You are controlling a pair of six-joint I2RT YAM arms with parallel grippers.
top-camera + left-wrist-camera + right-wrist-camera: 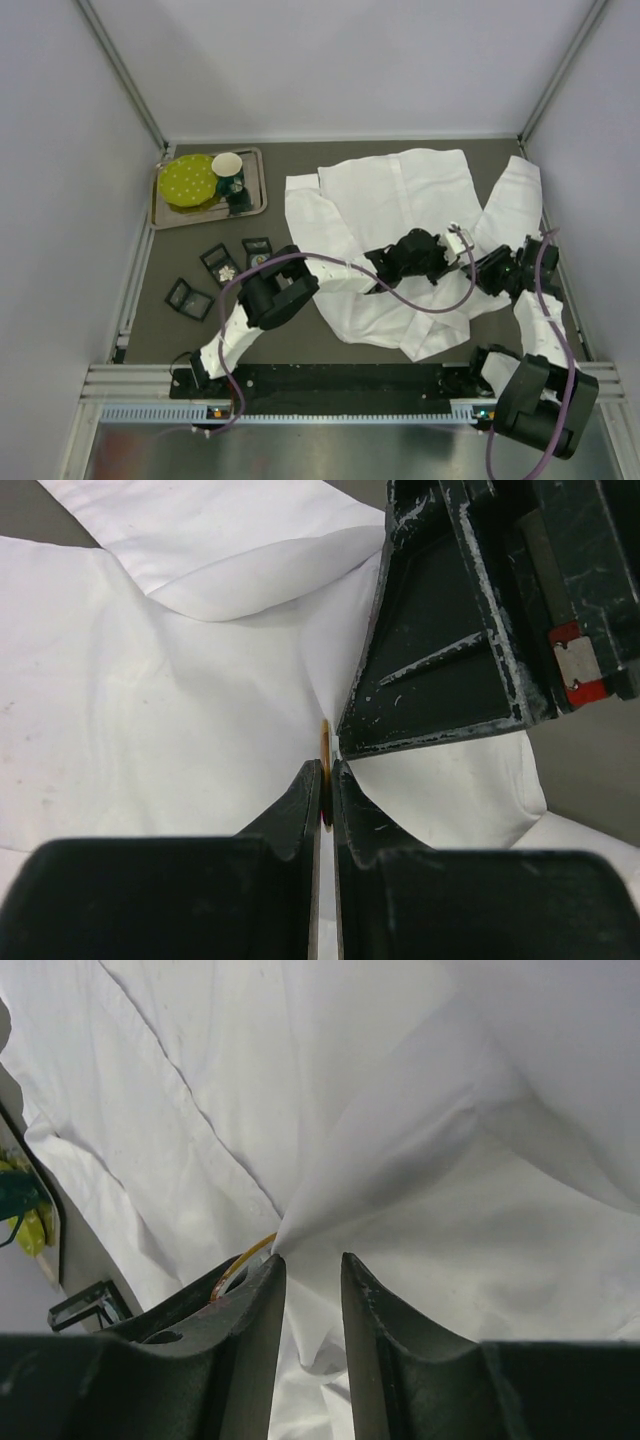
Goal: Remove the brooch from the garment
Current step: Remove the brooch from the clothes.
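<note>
Near the right edge of the worktop (300,160), the left gripper (325,770) pinches the gold brooch (325,742) on the garment (400,195). The right gripper (312,1265) straddles bunched cloth; whether it grips is unclear.

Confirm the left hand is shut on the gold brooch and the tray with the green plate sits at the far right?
Wrong side: the tray with the green plate sits at the far left, per the top external view. The left hand is indeed shut on the gold brooch.

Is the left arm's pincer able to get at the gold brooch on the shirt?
Probably yes: the left pincer looks shut on the brooch, and the right pincer beside it leaves room.
</note>
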